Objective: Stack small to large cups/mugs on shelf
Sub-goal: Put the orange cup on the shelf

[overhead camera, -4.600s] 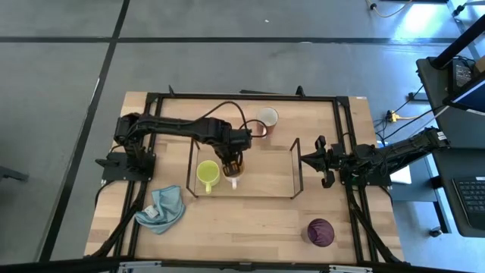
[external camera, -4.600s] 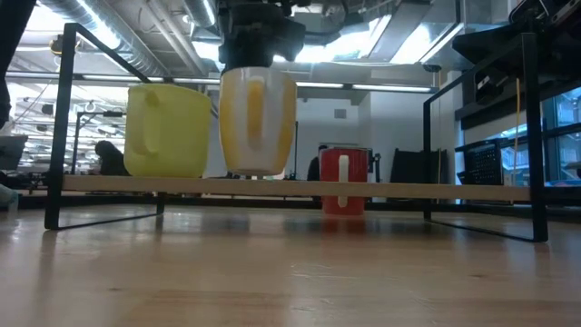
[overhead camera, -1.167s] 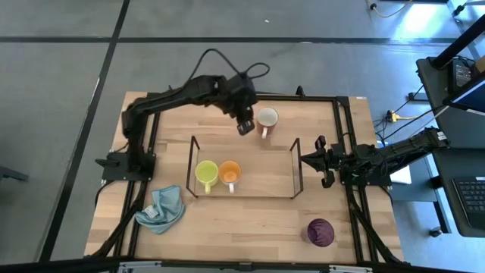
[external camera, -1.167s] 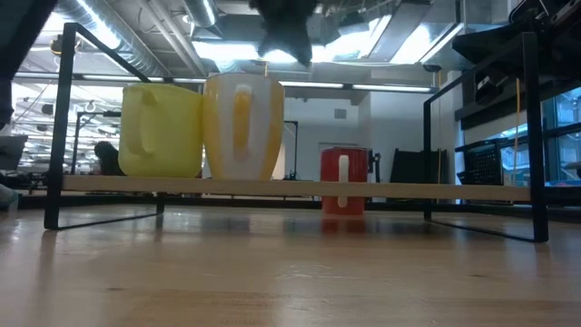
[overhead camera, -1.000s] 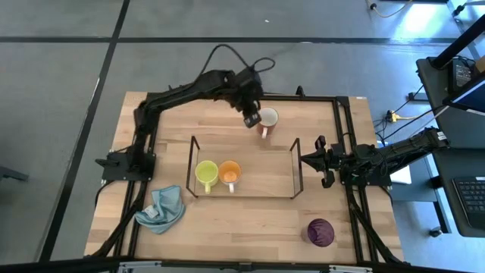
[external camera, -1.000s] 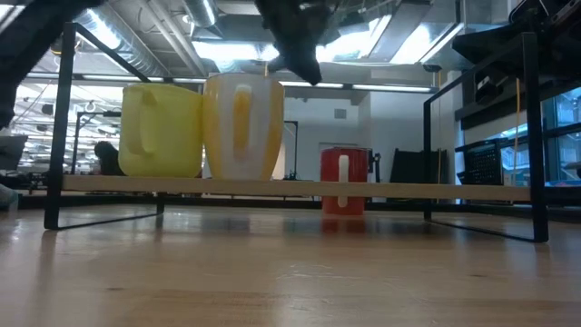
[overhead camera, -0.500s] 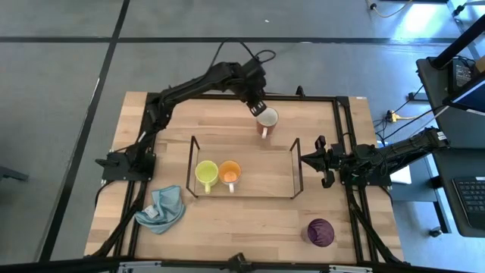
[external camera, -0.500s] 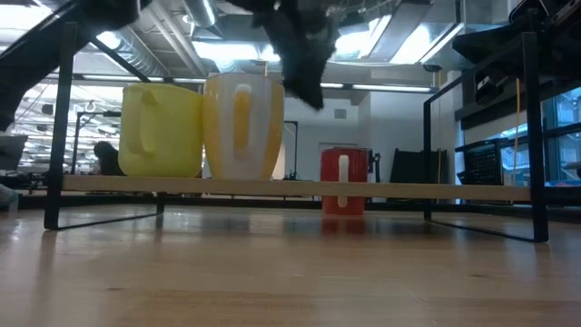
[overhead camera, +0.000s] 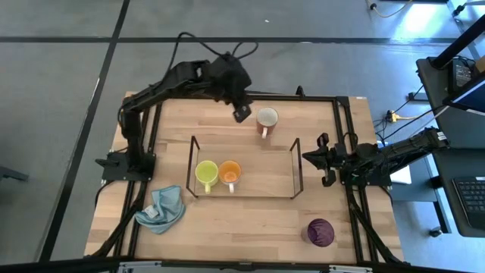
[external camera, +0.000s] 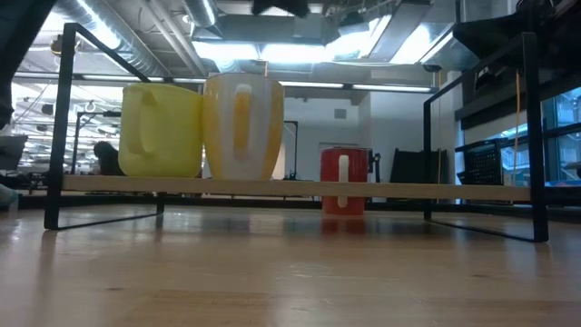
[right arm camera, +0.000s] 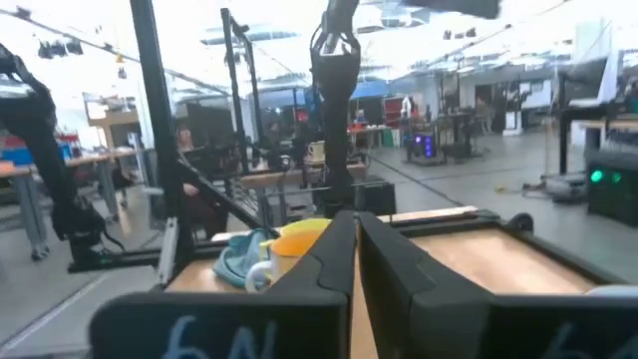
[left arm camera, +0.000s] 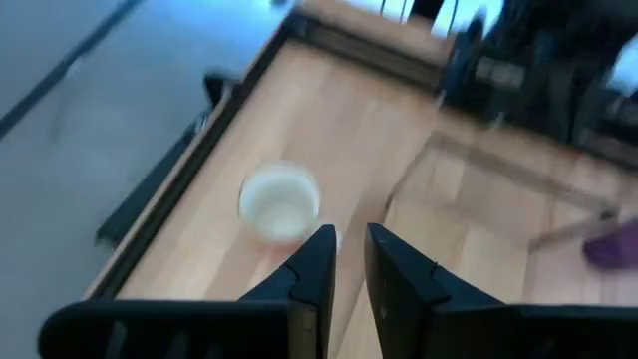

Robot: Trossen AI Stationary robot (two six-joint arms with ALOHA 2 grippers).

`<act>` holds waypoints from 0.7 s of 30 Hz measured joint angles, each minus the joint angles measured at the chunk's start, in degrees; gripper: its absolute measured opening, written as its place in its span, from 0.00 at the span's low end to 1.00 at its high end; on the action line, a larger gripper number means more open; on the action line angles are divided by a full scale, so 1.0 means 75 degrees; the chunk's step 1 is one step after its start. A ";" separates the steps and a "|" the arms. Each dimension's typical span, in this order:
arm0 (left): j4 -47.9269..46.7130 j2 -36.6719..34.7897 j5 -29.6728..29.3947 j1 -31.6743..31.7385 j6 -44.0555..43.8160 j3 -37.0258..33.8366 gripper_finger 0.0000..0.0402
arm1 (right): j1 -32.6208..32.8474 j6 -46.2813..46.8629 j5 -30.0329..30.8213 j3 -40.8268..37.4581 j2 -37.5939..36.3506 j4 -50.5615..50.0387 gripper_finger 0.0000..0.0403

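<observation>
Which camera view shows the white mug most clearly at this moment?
The high view shows the white mug best: whole, from above, standing on the table behind the shelf. The left wrist view shows it blurred past the left gripper. The low view shows it small and reddish. The right wrist view shows only a sliver of its rim, at the lower right edge.

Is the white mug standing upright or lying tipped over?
Upright: the white mug shows its round open mouth from above, and its inside looks empty.

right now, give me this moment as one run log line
shelf: yellow-green mug, orange mug | white mug: on table behind shelf | purple cup: front right | left end effector: empty, beside white mug | right end effector: shut, starting to move
</observation>
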 joint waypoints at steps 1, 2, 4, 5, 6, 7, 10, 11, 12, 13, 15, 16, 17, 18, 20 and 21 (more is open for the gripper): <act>-0.0244 -0.0074 -0.0151 -0.0077 -0.0008 -0.0007 0.13 | 0.0000 0.0140 0.0000 0.0000 0.0002 0.0005 0.05; -0.0411 -0.0157 -0.0312 -0.0157 -0.0052 -0.0011 0.13 | 0.0001 0.0274 0.0006 0.0000 0.0002 0.0014 0.05; -0.0863 -0.0302 -0.0664 -0.0301 -0.0160 -0.0013 0.13 | -0.0043 0.0640 0.0385 0.0000 0.0017 0.0390 0.05; -0.1108 -0.0385 -0.0842 -0.0382 -0.0203 -0.0013 0.13 | -0.0063 0.1325 0.0769 0.0000 0.0016 0.0695 0.05; -0.1419 -0.0445 -0.1024 -0.0453 -0.0221 -0.0013 0.13 | -0.0099 0.2087 0.1155 0.0014 0.0011 0.1036 0.05; -0.1648 -0.0487 -0.1207 -0.0538 -0.0275 -0.0020 0.13 | -0.0153 0.2530 0.1485 0.0084 0.0008 0.1223 0.05; -0.2064 -0.0655 -0.1714 -0.0788 -0.0568 -0.0167 0.13 | -0.0385 0.2631 0.1424 0.0534 0.0109 0.1123 0.05; -0.2079 -0.0754 -0.1813 -0.0881 -0.0624 -0.0281 0.13 | -0.0499 0.2475 0.1125 0.0799 0.0184 0.1048 0.05; -0.2059 -0.0859 -0.1859 -0.0959 -0.0694 -0.0434 0.13 | -0.0636 0.2261 0.0829 0.1117 0.0270 0.0950 0.05; -0.2018 -0.0970 -0.1865 -0.1028 -0.0763 -0.0603 0.13 | -0.0766 0.2000 0.0569 0.1473 0.0371 0.0677 0.05; -0.1884 -0.1236 -0.1925 -0.1157 -0.0868 -0.1032 0.13 | -0.1032 0.1647 0.0357 0.2273 0.0612 -0.0256 0.05; -0.1794 -0.1382 -0.1997 -0.1212 -0.0946 -0.1291 0.13 | -0.1191 0.1581 0.0359 0.2734 0.0789 -0.0941 0.05; -0.1665 -0.1528 -0.2057 -0.1265 -0.0997 -0.1572 0.13 | -0.1359 0.1603 0.0418 0.3185 0.0964 -0.1803 0.05; -0.1508 -0.1715 -0.2086 -0.1298 -0.1029 -0.1890 0.13 | -0.1559 0.1771 0.0539 0.3630 0.1165 -0.2674 0.05; -0.1166 -0.2125 -0.2087 -0.1359 -0.1177 -0.2601 0.13 | -0.2065 0.2541 0.0621 0.4479 0.1610 -0.4502 0.05; -0.0891 -0.2359 -0.2075 -0.1382 -0.1274 -0.2995 0.13 | -0.2352 0.3056 0.0608 0.4866 0.1873 -0.5347 0.05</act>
